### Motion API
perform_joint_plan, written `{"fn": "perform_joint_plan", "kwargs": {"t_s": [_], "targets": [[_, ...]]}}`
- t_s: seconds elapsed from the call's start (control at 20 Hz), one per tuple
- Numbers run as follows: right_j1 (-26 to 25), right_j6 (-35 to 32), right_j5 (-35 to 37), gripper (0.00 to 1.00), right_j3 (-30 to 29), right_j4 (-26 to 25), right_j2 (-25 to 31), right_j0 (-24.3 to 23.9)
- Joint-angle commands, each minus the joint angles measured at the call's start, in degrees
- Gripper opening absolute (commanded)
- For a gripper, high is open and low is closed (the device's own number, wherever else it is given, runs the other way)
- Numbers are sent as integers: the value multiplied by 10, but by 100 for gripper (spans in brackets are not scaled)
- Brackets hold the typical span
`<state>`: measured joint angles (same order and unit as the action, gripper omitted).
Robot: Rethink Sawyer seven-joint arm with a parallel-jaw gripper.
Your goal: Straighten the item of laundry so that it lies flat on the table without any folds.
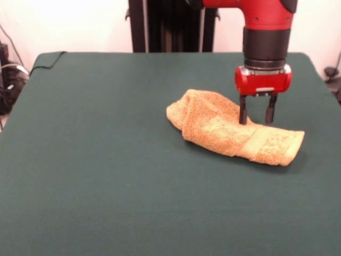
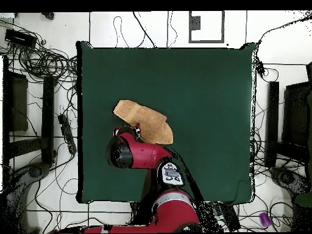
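Towel (image 1: 229, 129): golden-orange, bunched up and folded over itself, definitely not flat. Sits right of the middle of the table in the front view, with its woven band at the near right end.
Table (image 1: 106, 176): big, covered in dark green cloth.
Gripper (image 1: 257, 116): red, black fingers (image 1: 243, 112) spread apart, pointing straight down at the towel's far edge, tips right at the fabric. Not pinching anything that I can see.
Arm (image 2: 143, 153): red and black, hides part of the towel (image 2: 146, 120) from overhead.

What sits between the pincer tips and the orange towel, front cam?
Nothing. In the front view the open black pincer hangs at the far edge of the folded golden-orange terry towel; whether the tips touch it cannot be told. Overhead, the arm hides that spot.
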<state>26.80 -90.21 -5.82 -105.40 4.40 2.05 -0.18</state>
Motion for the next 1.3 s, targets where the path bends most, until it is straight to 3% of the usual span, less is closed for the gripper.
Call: {"fn": "perform_joint_plan", "kwargs": {"t_s": [0.05, 0.1, 1.3], "targets": [[-24, -100, -34, 100, 32, -22, 69, -10], [-24, -105, -40, 0, 30, -24, 69, -10], [27, -118, -37, 0, -33, -31, 57, -18]]}}
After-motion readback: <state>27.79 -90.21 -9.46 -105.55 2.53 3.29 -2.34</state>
